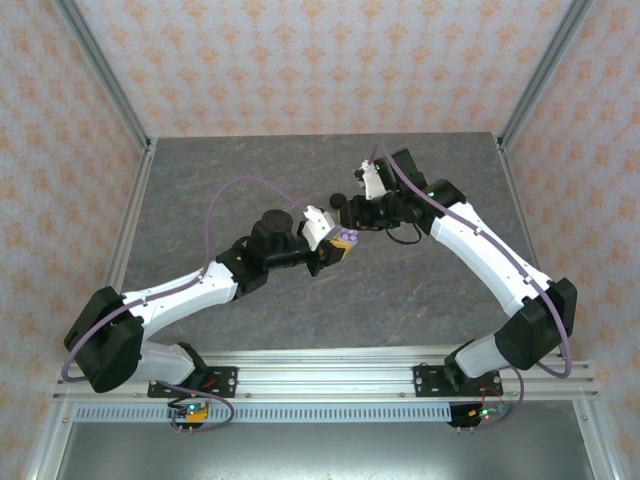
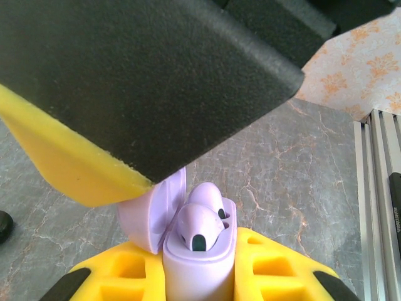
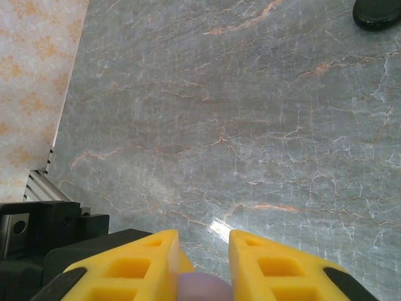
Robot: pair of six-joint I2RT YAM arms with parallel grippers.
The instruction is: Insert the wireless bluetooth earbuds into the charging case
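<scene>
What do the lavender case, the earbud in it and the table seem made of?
The case looks like moulded plastic, pale lavender, smooth with a soft satin sheen. The earbud seems the same plastic, glossier, with a dark inset. The table is grey with tan veins and a faint glare: stone or printed laminate, cannot tell.

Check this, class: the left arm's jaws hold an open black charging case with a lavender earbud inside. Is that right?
No: the left arm's jaws hold an open pale lavender charging case, not black, with a lavender earbud inside, as the left wrist view shows.
</scene>
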